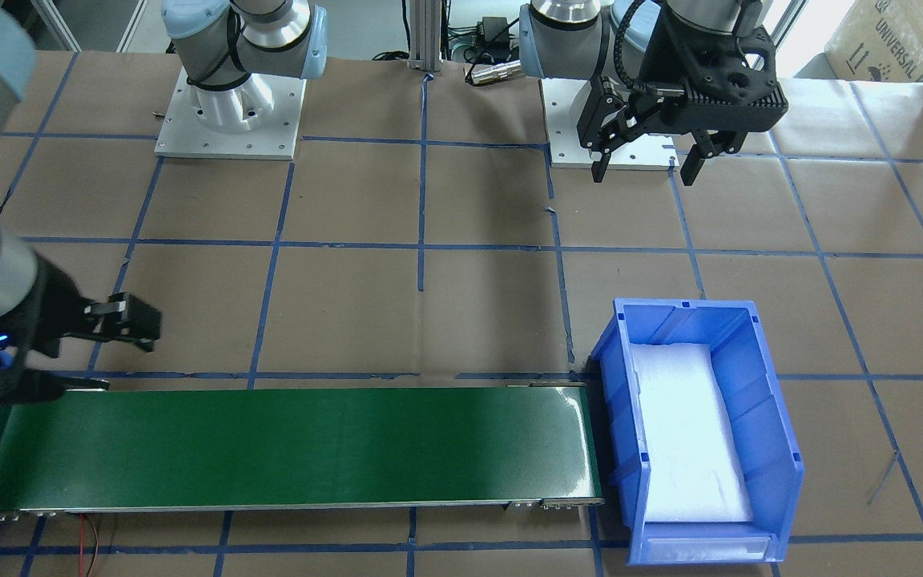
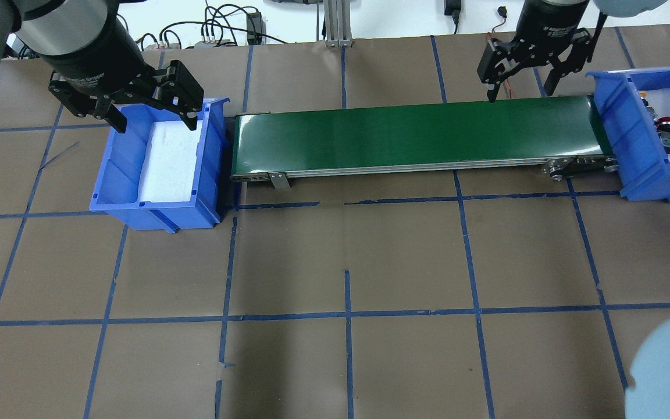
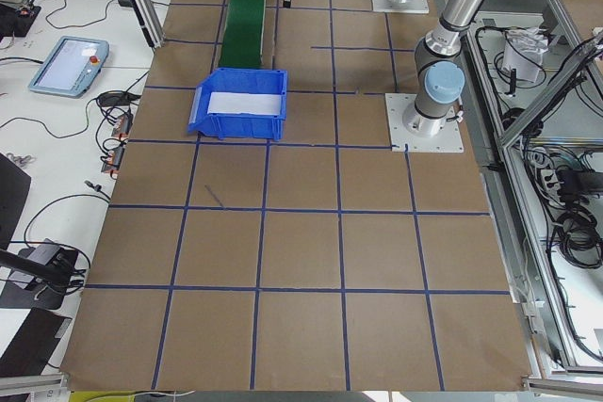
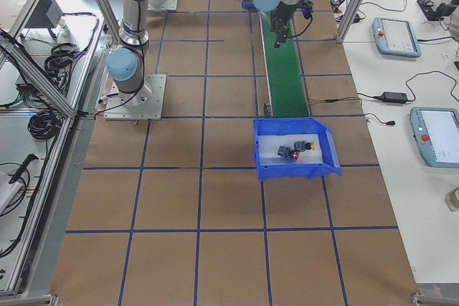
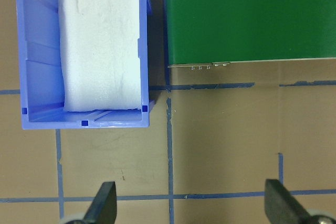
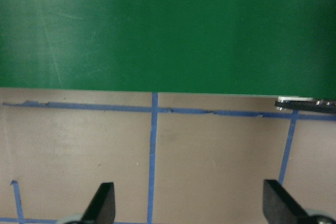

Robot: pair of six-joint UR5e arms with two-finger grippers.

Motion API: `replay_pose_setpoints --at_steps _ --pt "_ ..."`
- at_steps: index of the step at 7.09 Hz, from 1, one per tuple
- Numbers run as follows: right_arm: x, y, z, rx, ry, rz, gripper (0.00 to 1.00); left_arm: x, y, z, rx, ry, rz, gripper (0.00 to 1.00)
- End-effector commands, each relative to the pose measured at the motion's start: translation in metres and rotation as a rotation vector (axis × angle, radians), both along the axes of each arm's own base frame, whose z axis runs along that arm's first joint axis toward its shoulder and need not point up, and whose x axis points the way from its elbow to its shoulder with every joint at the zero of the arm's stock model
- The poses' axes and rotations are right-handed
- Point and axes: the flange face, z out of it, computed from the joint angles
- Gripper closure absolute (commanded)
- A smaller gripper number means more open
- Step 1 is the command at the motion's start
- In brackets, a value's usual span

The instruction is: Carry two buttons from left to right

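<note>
Both buttons lie on white foam in the right blue bin (image 2: pixel 631 151) at the belt's right end. The red mushroom-cap button (image 2: pixel 667 121) is near the middle, and the yellow button (image 4: pixel 310 145) is beside it. My right gripper (image 2: pixel 518 93) is open and empty, above the near edge of the green conveyor belt (image 2: pixel 416 131) near its right end. My left gripper (image 2: pixel 154 123) is open and empty, above the brown paper beside the left blue bin (image 2: pixel 108 174). That bin holds only white foam (image 5: pixel 100 40). The left wrist view shows my open fingertips (image 5: pixel 105 203) over brown paper.
The belt runs between the two bins along the table's far side. Brown paper with a blue tape grid covers the table (image 2: pixel 346 262). Both robot bases (image 1: pixel 229 112) stand on the near side of the belt. Screens and cables lie off the table's edge (image 4: pixel 394 34).
</note>
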Motion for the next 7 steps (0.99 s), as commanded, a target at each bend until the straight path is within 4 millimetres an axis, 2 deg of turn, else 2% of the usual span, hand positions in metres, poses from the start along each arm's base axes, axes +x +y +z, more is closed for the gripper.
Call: replay_pose_setpoints --at_steps 1,2,4,6,7 --pt "0.030 0.077 0.051 -0.067 -0.022 0.008 0.00 0.000 0.003 0.000 -0.001 0.000 0.001 0.00" --pt "0.038 0.078 0.056 -0.081 -0.026 0.028 0.00 0.000 0.003 0.000 -0.001 0.000 0.001 0.00" --pt "0.038 0.067 0.053 -0.078 -0.027 0.014 0.00 0.000 0.002 -0.001 0.001 0.001 0.000 0.00" --pt "0.037 0.067 0.054 -0.082 -0.023 -0.015 0.00 0.000 0.003 -0.002 0.004 0.001 -0.001 0.00" --pt "0.037 0.069 0.062 -0.098 -0.021 -0.019 0.00 -0.001 0.003 -0.004 0.007 0.006 0.000 0.00"
